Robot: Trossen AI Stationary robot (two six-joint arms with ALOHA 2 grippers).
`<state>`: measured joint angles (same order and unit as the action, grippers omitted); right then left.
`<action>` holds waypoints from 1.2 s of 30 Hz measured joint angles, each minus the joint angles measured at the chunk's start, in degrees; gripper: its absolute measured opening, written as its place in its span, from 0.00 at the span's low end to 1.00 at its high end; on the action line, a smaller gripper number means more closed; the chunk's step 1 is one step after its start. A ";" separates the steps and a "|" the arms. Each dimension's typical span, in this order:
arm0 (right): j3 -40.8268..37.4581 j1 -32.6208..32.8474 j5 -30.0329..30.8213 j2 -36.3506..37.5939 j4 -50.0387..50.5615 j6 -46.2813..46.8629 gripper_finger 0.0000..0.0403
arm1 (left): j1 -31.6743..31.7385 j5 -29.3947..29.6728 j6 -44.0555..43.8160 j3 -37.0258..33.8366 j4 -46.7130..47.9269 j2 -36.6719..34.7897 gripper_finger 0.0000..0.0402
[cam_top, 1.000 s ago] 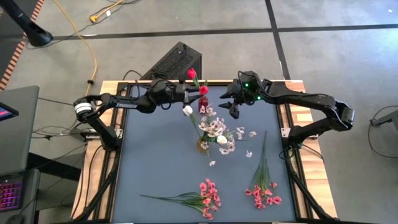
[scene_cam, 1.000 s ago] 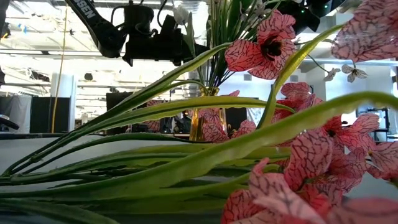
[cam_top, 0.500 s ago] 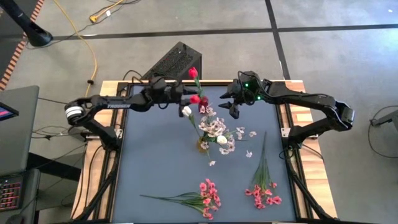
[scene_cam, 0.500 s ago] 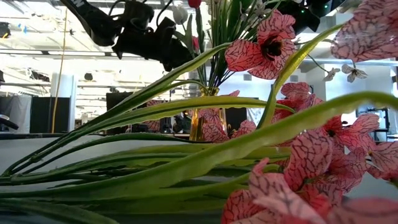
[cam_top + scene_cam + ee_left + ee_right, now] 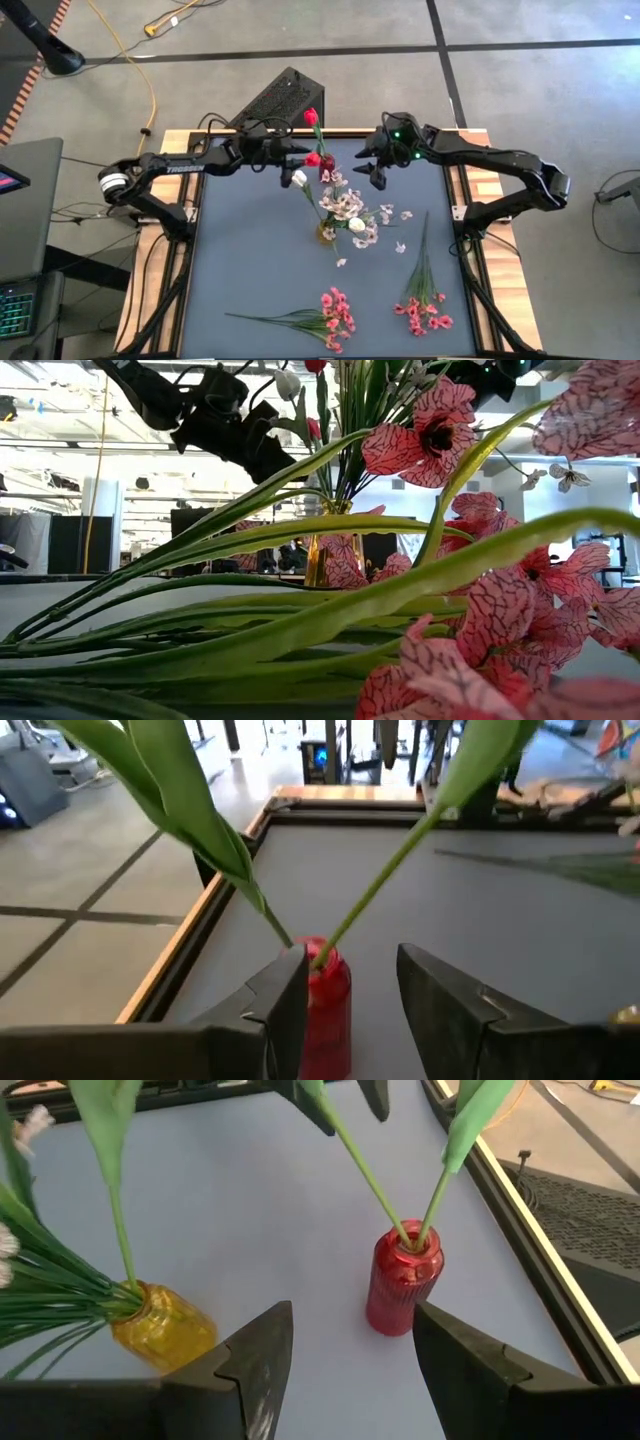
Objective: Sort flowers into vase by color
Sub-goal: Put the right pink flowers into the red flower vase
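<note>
Where thin green stems (image 5: 370, 1168) meet: ribbed, glossy red vase (image 5: 402, 1282), bulbous amber vase (image 5: 165, 1323).

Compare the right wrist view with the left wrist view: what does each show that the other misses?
Only the right wrist view shows the amber glass vase holding many green stems, and two stems entering the red metallic bottle vase. Only the left wrist view shows the left gripper open, its fingers flanking that red vase, one stem beside a finger. Both share the red vase, green stems, grey table mat and wooden table edge.
</note>
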<state>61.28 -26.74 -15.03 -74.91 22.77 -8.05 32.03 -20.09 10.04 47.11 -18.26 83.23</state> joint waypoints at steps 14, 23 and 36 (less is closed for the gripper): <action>6.04 0.65 0.03 0.04 17.08 0.95 0.58 | 0.81 14.58 5.22 0.04 26.38 -13.46 0.36; 6.77 7.13 -0.01 0.04 33.77 2.04 0.58 | 0.81 15.86 2.65 -0.48 31.83 -18.25 0.36; 6.79 22.20 -0.03 -0.07 46.39 -1.43 0.58 | -1.45 12.88 2.01 -0.52 33.05 -17.99 0.36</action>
<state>68.07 -4.54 -15.06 -74.98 69.16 -9.48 30.58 -7.21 12.05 46.59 14.79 65.23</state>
